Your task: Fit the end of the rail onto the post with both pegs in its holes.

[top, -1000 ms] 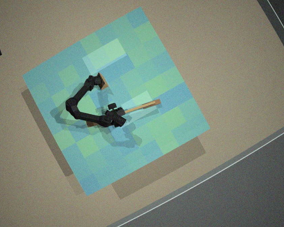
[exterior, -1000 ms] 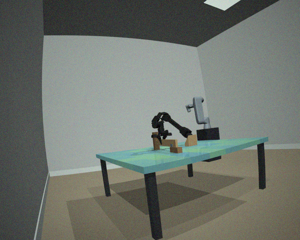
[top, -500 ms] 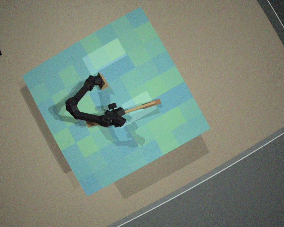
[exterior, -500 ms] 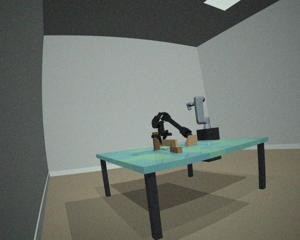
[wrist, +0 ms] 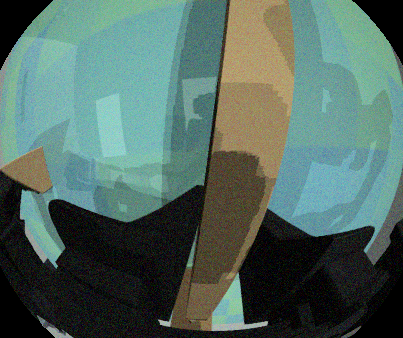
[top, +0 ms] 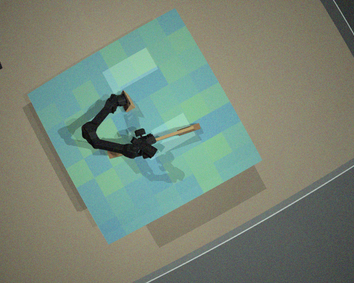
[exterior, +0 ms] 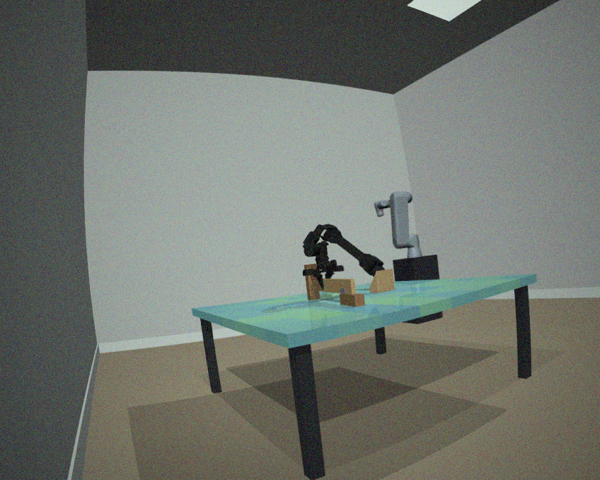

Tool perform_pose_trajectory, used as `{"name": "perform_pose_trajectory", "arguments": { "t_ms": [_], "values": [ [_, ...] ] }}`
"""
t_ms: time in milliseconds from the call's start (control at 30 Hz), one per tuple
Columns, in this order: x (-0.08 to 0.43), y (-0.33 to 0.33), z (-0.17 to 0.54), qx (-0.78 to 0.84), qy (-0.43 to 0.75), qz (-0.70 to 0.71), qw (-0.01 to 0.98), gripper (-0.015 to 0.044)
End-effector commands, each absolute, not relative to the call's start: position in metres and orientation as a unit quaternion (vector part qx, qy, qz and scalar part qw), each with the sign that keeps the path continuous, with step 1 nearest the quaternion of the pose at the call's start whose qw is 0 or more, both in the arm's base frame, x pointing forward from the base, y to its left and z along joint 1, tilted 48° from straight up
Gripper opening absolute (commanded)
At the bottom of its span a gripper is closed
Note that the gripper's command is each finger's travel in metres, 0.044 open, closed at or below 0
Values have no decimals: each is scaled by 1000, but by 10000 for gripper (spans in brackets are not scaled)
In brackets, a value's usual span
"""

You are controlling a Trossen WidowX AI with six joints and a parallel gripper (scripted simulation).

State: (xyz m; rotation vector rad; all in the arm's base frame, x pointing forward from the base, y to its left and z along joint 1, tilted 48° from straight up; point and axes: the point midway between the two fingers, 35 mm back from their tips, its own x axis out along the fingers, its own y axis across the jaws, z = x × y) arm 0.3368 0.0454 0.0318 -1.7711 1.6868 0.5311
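The long light-wood rail [top: 168, 135] [exterior: 339, 285] [wrist: 256, 115] is held roughly level above the table. Its far end lies over the low footboard block [top: 197, 126] [exterior: 352, 300]. How it sits in the bracket is too small to tell. My gripper [top: 150, 140] [exterior: 320, 284] [wrist: 217, 194] points down and is shut on the rail near its post end, one finger on each side. The darker upright post [top: 113, 154] [exterior: 311, 282] stands just beyond this end, partly behind the arm in the top view. The pegs, the holes and any gap at the joint are hidden.
The arm's wedge-shaped wooden mount [top: 129, 103] [exterior: 382, 281] [wrist: 28, 170] stands on the patchwork blue-green table [top: 171, 33] [exterior: 445, 294], to one side of the rail. The black arm bends round from it. Another grey robot [exterior: 401, 221] stands beyond the table.
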Motion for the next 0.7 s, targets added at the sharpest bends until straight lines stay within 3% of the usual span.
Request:
{"name": "perform_pose_trajectory", "arguments": {
  "t_ms": [0, 667],
  "values": [
    [337, 48, 32, -672, 639, 203, 315, 0],
    [336, 42, 34, -672, 639, 203, 315, 0]
  ]
}}
